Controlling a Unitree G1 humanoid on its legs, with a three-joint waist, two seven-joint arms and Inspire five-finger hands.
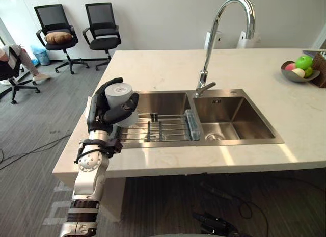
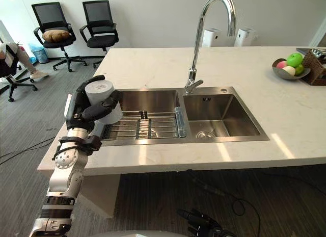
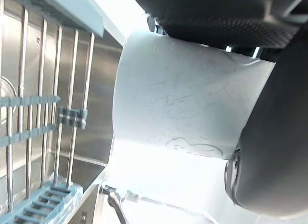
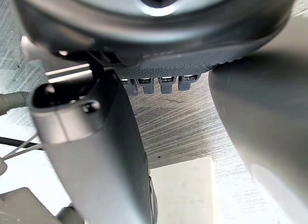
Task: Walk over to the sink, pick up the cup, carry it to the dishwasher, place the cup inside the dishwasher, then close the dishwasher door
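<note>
Pale stone countertop point(image 1: 254, 69) was seen to span the scene, with a double steel sink point(image 1: 239, 112) set into it and a tall curved faucet point(image 1: 210, 48) rising at the sink's twelve o'clock. A wire rack point(image 1: 163, 129) with blue ends was laid across the left basin. A bowl of fruit point(image 1: 300, 71) was placed at about two o'clock on the countertop, and two office chairs point(image 1: 102, 28) were stood at eleven o'clock on the grey floor beyond.

The cup point(image 1: 116, 96) was held in the left hand point(image 1: 104, 114) at the sink's nine o'clock, above the left rim and clear of the rack. The fingers were curled round its wall from one side and the thumb was set against the other, so that the cup was clasped about its middle with its axis roughly upright. Its closed base was uppermost. No handle was seen on it.

The right hand point(image 4: 192, 55) was shown over grey flooring in its own wrist view; it was fully spread.

The cup was judged to be light and stiff, a small white vessel with a smooth wall marked by fine scratches. Such a wall was judged likely to be slippery, more so if wet from the sink, and possibly breakable if dropped. A wrap about the mid-wall, thumb opposed to fingers, was judged the soundest hold, and a level carry was advised. The pick-up was judged done; the carry to the dishwasher was not yet made.
</note>
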